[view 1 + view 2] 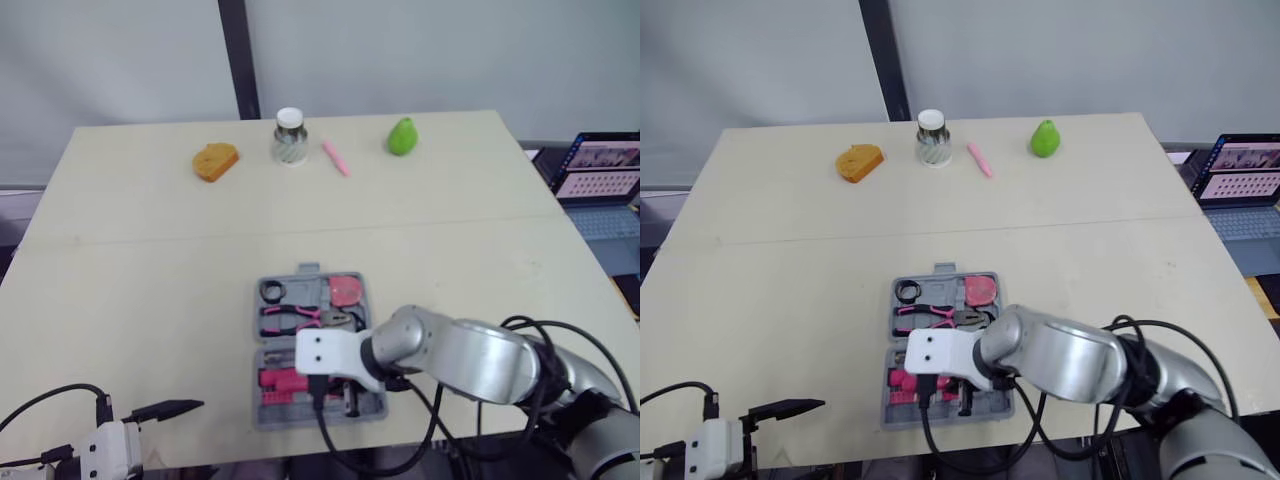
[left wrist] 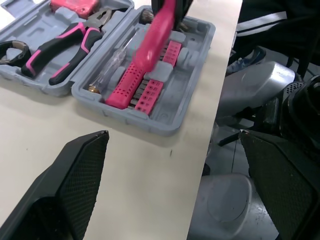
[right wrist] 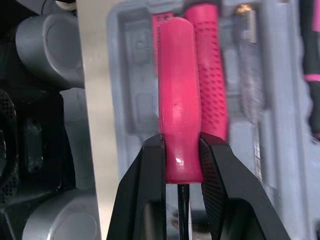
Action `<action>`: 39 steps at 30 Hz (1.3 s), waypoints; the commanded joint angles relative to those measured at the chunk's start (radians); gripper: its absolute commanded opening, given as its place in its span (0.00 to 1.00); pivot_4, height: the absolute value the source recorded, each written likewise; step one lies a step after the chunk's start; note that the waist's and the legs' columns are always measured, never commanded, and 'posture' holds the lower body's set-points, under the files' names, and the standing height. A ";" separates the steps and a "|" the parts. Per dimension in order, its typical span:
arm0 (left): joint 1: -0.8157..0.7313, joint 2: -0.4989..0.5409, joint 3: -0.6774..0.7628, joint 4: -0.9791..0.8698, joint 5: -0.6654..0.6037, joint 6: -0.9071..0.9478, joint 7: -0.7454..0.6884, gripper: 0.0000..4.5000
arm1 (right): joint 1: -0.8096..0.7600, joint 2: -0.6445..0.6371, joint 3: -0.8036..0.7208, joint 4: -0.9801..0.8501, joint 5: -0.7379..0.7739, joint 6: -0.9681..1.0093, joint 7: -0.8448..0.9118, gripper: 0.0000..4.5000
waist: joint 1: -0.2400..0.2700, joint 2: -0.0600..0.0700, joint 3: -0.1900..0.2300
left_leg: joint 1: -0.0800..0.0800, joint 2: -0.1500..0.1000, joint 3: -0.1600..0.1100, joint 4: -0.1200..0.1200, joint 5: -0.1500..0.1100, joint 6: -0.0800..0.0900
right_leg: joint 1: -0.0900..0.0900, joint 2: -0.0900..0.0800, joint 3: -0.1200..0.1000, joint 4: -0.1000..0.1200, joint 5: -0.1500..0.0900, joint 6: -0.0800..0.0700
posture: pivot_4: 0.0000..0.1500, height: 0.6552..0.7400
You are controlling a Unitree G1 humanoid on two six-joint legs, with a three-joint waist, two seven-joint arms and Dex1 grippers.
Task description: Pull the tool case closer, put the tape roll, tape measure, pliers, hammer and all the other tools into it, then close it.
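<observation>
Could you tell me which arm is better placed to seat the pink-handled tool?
Right: right end effector grips the pink-handled tool over the tool case; left end effector hangs aside, open.

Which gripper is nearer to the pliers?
Right. The right gripper holds a pink-handled tool over the tool case, beside the pliers; the left gripper hangs open at the table's near edge, apart.

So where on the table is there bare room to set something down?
The wide band between the far row, orange object, jar, pink pen, green pear, and the tool case is bare, as is the table left of it. Crowded: over the case, where the right end effector holds a pink-handled tool.
</observation>
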 commanded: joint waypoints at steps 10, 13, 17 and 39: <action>0.009 0.013 0.011 -0.038 -0.013 0.021 0.016 1.00 | 0.023 0.091 0.060 0.031 0.021 0.023 -0.115 0.09 | -0.008 0.000 0.000 | 0.000 0.000 0.001 0.000 -0.001 0.000 | -0.001 0.000 0.000 0.000 0.000 0.000 | 1.00 1.00; 0.006 0.016 0.012 -0.041 -0.013 0.028 0.018 1.00 | 0.033 0.103 0.061 0.028 0.033 0.023 -0.126 0.09 | -0.008 0.000 0.000 | 0.000 0.000 0.001 0.000 -0.001 0.000 | -0.001 0.000 0.000 0.000 0.000 0.000 | 1.00 1.00; 0.005 0.017 0.014 -0.046 -0.014 0.037 0.019 1.00 | 0.044 0.123 0.063 0.028 0.043 0.023 -0.142 0.09 | -0.008 0.000 0.000 | 0.000 0.000 0.001 0.000 -0.001 0.000 | -0.001 0.000 0.000 0.000 0.000 0.000 | 1.00 1.00; 0.010 0.030 0.037 -0.073 -0.026 0.074 0.018 1.00 | 0.087 0.184 0.105 0.088 0.048 0.023 -0.218 0.09 | -0.010 -0.001 0.000 | -0.009 0.002 0.007 0.001 -0.001 0.000 | -0.014 0.000 0.001 0.004 0.000 0.000 | 1.00 1.00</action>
